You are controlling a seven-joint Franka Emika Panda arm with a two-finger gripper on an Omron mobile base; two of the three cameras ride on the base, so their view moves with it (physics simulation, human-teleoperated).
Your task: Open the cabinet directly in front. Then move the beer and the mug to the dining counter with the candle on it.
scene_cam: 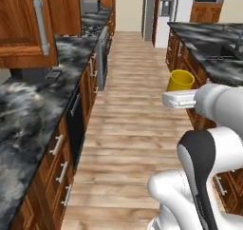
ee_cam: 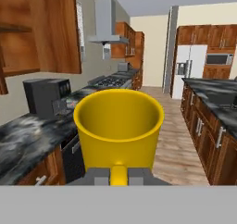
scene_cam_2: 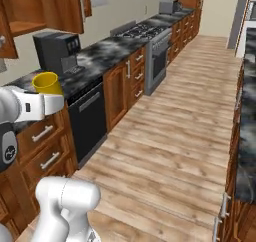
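My tool point(ee_cam: 118, 176) is closed on the small plain yellow cylindrical mug point(ee_cam: 119, 126); it grips the mug by its handle, and the open mouth of the mug stands just above the finger tips in the hand view. In the left base view the mug point(scene_cam: 180, 80) sits at the end of my white arm, upright, in the air above the wooden plank floor point(scene_cam: 137, 129) of the aisle. In the right base view the same mug point(scene_cam_2: 47, 83) is in front of the black coffee machine point(scene_cam_2: 57, 51), which stands on the dark marble worktop point(scene_cam_2: 100, 56) with white veins.

The reddish-brown wooden wall cabinet point(scene_cam: 26, 27) with a long grey bar handle hangs over this worktop on the left side. In the hand view its door point(ee_cam: 58, 31) stands open and a plain wood shelf point(ee_cam: 14, 28) shows inside.

Further along the same worktop there is a gas stove point(scene_cam_2: 142, 32) with a grey hood point(ee_cam: 107, 24) above it. On the other side of the aisle runs another dark marble worktop point(scene_cam: 209, 39) on a wood base. A white fridge point(ee_cam: 190, 70) stands at the far end of the room.
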